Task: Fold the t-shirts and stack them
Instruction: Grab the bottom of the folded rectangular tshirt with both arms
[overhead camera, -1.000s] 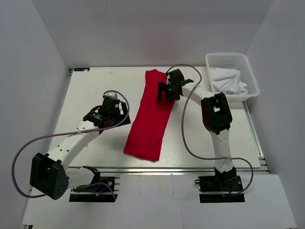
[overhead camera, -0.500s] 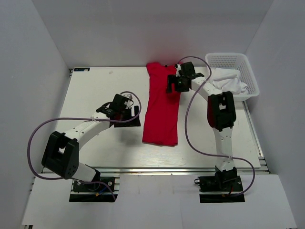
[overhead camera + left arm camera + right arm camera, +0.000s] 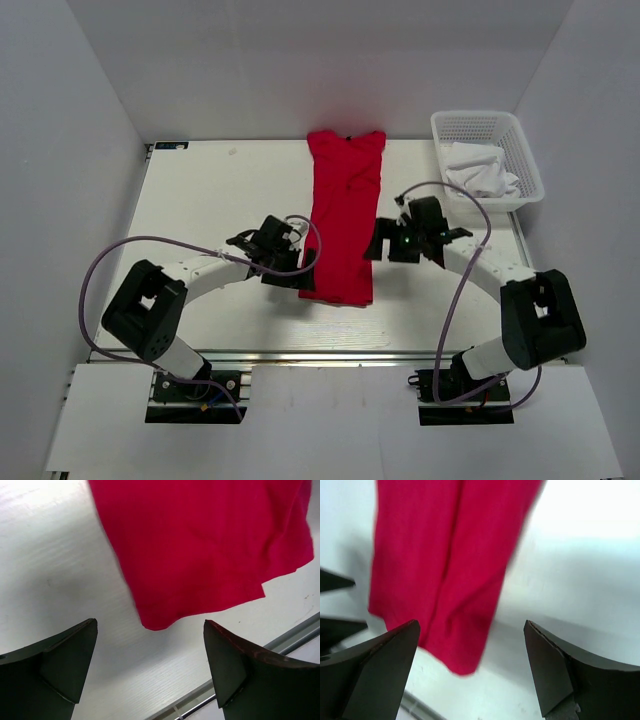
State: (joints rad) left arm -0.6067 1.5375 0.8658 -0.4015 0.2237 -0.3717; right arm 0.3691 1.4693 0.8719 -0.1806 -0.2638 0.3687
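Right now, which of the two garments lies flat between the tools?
The red t-shirt, laid out as a long strip on the table. The white garment sits crumpled in the basket at the far right corner.

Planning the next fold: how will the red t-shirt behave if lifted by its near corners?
Probably floppy: the red t-shirt lies flat as a long folded strip with soft wrinkles, so it should sag between grips. Likely light, since its edge looks thin. Its layers may separate if only the top one is pinched.
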